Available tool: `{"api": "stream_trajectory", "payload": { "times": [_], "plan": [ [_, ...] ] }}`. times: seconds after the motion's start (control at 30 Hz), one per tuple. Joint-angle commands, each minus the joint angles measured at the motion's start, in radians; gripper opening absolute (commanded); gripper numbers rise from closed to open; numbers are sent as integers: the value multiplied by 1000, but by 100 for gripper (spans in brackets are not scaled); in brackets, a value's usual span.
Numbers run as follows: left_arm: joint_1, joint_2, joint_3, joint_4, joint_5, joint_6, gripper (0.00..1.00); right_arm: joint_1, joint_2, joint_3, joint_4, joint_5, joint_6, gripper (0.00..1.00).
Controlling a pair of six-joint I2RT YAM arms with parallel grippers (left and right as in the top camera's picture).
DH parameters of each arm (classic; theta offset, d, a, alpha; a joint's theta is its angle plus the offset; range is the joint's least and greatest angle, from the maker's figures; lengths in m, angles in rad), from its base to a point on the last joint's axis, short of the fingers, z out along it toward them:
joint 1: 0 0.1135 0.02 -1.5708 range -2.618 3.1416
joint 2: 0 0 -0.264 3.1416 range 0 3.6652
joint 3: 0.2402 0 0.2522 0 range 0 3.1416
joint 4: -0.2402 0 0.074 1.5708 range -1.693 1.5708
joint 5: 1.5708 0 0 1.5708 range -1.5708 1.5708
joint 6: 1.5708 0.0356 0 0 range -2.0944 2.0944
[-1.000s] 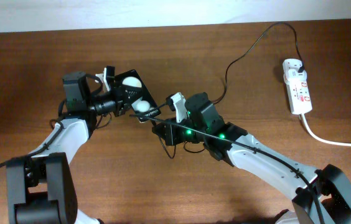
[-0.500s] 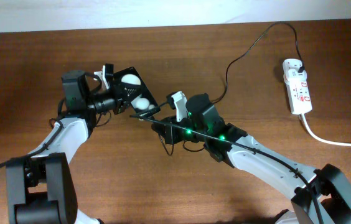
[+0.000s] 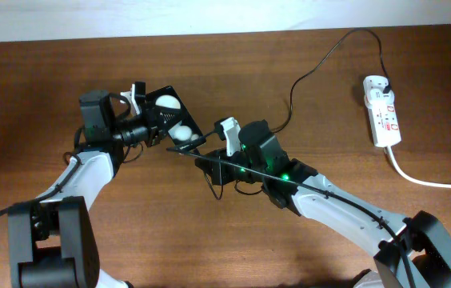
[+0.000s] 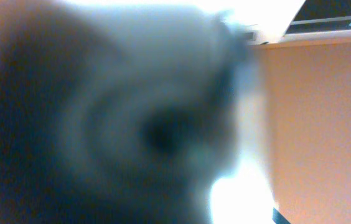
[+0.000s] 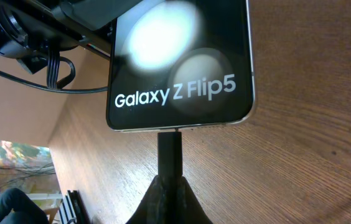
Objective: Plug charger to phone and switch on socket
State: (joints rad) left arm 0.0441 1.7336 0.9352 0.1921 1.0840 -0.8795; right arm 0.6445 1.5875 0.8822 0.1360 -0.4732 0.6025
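The right tool [image 5: 169,190], clamped on the charger [image 5: 170,149] at its tip, faced the phone [image 5: 182,68] straight ahead, the tip touching its bottom edge along the long axis. The left tool [image 3: 145,117] gripped the phone's far end.

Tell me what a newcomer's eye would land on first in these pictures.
The black phone, its glossy face reading Galaxy Z Flip5, is held left of the table's centre by the left gripper. Just below it in the right wrist view, the right gripper pinches the charger, whose tip meets the phone's bottom edge. At the far right lies the white socket, no gripper near it, with the black cable running to its top end.
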Motion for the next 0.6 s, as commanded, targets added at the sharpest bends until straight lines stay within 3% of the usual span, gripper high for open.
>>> {"api": "stream_trajectory", "payload": {
  "times": [0.0,0.57],
  "plan": [
    [-35,2,-16,-20,124,21,0,-16,-8,37,55,113,1,4],
    [-35,2,-16,-16,124,21,0,-16,36,37,101,119,1,4]
  ]
}}
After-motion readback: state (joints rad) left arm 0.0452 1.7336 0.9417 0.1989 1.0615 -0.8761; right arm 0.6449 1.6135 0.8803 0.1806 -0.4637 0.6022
